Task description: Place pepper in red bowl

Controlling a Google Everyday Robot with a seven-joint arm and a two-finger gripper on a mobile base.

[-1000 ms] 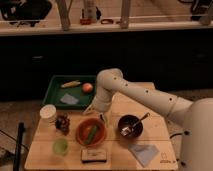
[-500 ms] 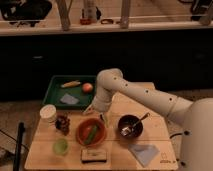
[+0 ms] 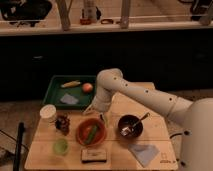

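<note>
The white arm (image 3: 145, 97) reaches in from the robot's body at the lower right and runs up and to the left across the back of the wooden surface (image 3: 117, 147). It bends sharply at a rounded elbow beside the green tray (image 3: 55, 82), and from that bend the forearm drops steeply down and a little to the left. This puts the claw (image 3: 99, 114) low over the surface, just behind the far rim of the red bowl (image 3: 80, 135).

The claw is spread open (it is a small pale shape against the wood). The pepper (image 3: 91, 132) lies inside the red bowl, stretched slantwise across its middle, below the claw.

A dark bowl (image 3: 131, 127) with a spoon (image 3: 141, 119) leaning on its rim sits just to the right of the red bowl. On the tray are a pale yellow piece (image 3: 71, 84), a round orange fruit (image 3: 87, 87) and a bluish cloth (image 3: 69, 99). A white cup (image 3: 48, 112) stands at the left edge. A small green cup (image 3: 61, 146) stands near the front, left of the red bowl.
</note>
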